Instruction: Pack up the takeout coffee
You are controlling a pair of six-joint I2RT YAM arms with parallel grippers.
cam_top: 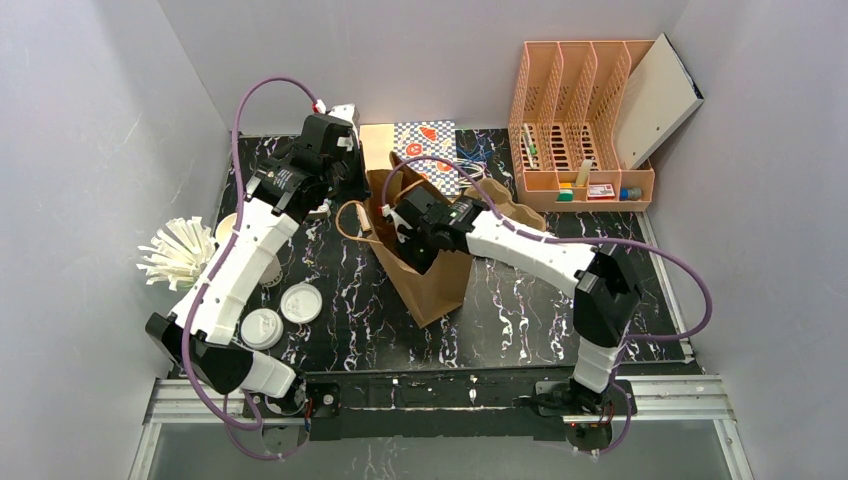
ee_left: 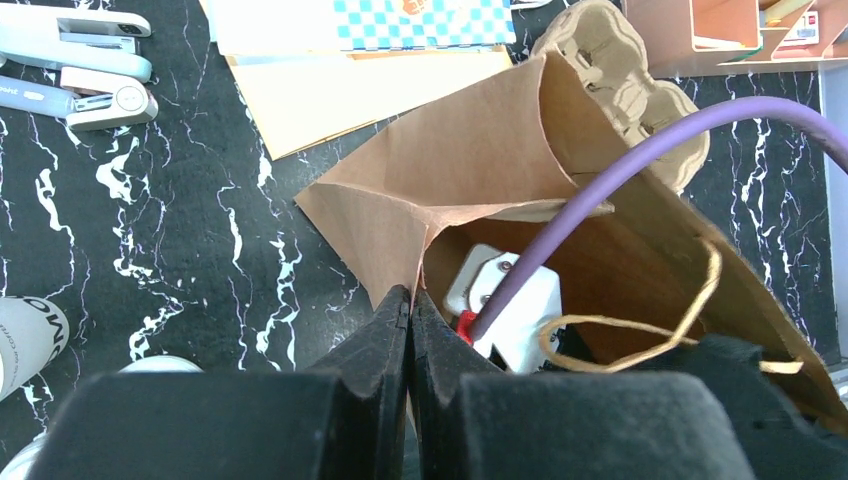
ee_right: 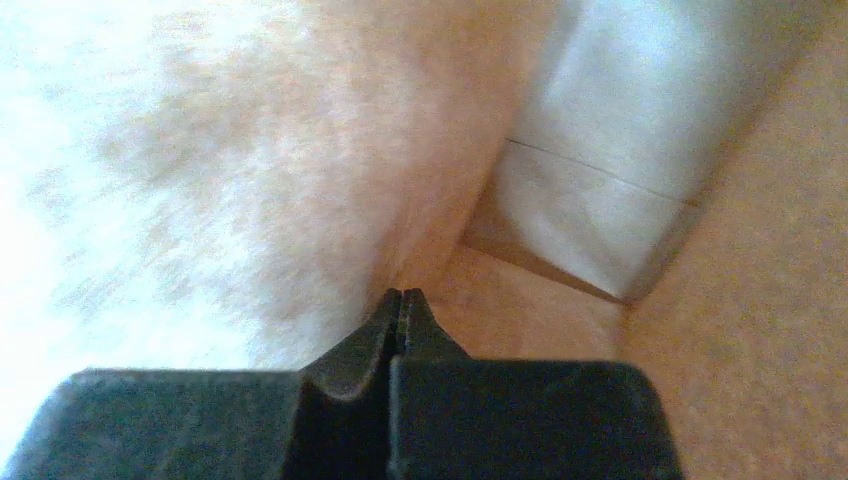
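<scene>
Two white sip lids [cam_top: 262,328] [cam_top: 300,303] lie at the near left of the table, beside my left arm. A brown paper bag [cam_top: 432,275] lies open in the middle. My left gripper [cam_top: 343,200] [ee_left: 410,297] is shut on the bag's [ee_left: 470,170] left rim, with the paper edge pinched between its fingertips. My right gripper [cam_top: 408,238] reaches into the bag's mouth. In the right wrist view it [ee_right: 402,295] is shut with nothing in it, its tips against the brown inner wall [ee_right: 540,320] of the bag.
A pulp cup carrier [ee_left: 620,60] lies behind the bag. A peach desk organizer [cam_top: 580,120] stands at the back right, a checked card [cam_top: 425,148] at the back. White sticks [cam_top: 178,250] fan out at the left edge. Staplers [ee_left: 80,60] and a cup [ee_left: 25,340] lie left of the bag.
</scene>
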